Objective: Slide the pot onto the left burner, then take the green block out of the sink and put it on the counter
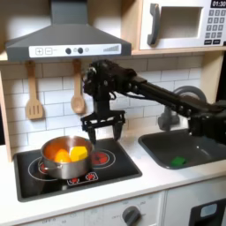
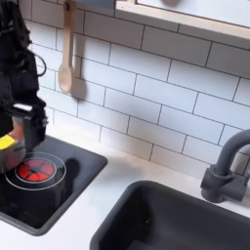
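Note:
In the first exterior view the shiny steel pot [image 1: 55, 169], with orange-yellow pieces inside, stands on the left burner of the black cooktop [image 1: 119, 169]. My gripper [image 1: 103, 134] hangs open just above and to the right of the pot, holding nothing. The small green block [image 1: 178, 161] lies on the floor of the dark grey sink [image 1: 159, 144], at the first exterior view's right. The pale counter [image 1: 168, 183] runs along the front. In the second exterior view my gripper [image 2: 26, 132] is at the left edge, above the red burner [image 2: 34, 169].
Two wooden utensils [image 1: 33, 93] hang on the tiled wall behind the cooktop, under a range hood [image 1: 66, 40]. A microwave [image 1: 181, 25] sits up high. The dark arched faucet [image 2: 227, 166] stands behind the sink basin [image 2: 146, 210].

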